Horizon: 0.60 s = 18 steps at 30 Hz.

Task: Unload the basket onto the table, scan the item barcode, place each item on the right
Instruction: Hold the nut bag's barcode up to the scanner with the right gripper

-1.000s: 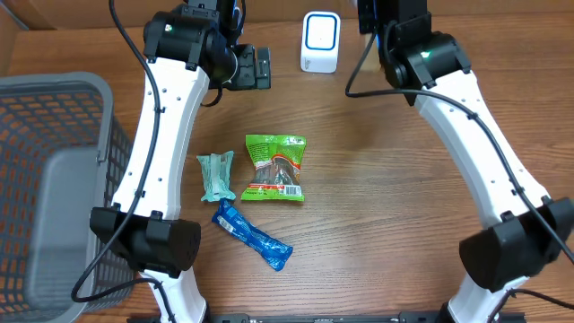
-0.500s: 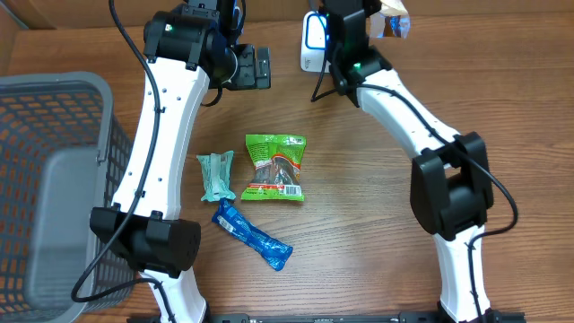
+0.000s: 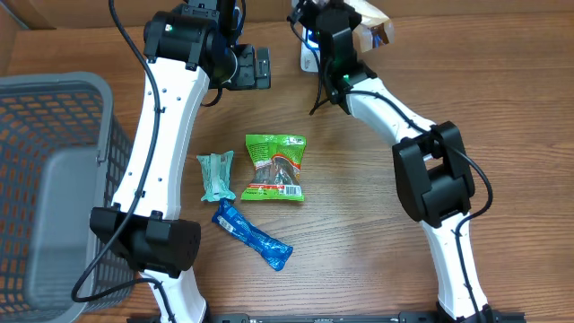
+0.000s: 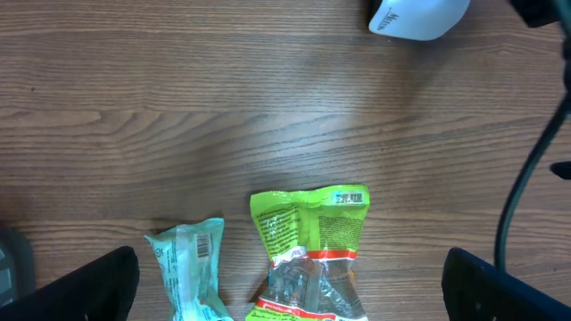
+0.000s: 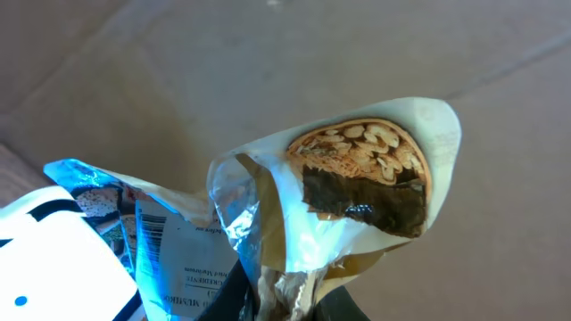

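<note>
While clenching the right fingers [image 5: 234, 303] on a snack packet [image 5: 357, 169], hovers beside the far white scanner [image 4: 417, 16]; holds left fingers [image 4: 508, 290] spread wide, empty, above a green packet [image 4: 312, 241].

The overhead camera looks straight down on the whole table [image 3: 359, 224], with the basket [image 3: 54, 179] at the left. The left wrist camera, held high, faces down on the far middle of the table, sharing the green packet [image 4: 310, 254] and teal packet [image 4: 189, 267] with it. The right wrist camera sits very close behind a snack packet [image 5: 357, 178], beside the white scanner [image 5: 53, 259].
</note>
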Each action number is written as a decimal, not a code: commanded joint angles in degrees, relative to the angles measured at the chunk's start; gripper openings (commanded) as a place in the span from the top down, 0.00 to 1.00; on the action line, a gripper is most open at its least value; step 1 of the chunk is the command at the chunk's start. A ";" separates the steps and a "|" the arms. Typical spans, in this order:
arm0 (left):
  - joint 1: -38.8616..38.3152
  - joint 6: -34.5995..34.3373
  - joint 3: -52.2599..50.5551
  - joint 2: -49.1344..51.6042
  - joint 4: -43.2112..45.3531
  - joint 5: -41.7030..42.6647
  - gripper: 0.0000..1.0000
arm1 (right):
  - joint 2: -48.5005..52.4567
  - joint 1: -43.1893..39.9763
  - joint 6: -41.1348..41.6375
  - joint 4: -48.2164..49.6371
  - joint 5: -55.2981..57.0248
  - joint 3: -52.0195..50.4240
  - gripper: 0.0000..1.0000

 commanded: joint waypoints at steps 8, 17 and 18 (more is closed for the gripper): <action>0.13 1.07 1.09 -1.14 0.04 -0.39 0.00 | 2.75 -0.22 -7.02 4.57 -1.79 0.98 0.96; 0.13 1.09 1.09 -1.14 0.04 -0.39 0.00 | 2.75 -0.22 -10.19 7.06 -1.84 0.98 0.96; 0.15 1.09 1.09 -1.14 0.04 -0.39 0.00 | 2.75 -0.22 -10.16 6.99 -2.08 0.98 0.96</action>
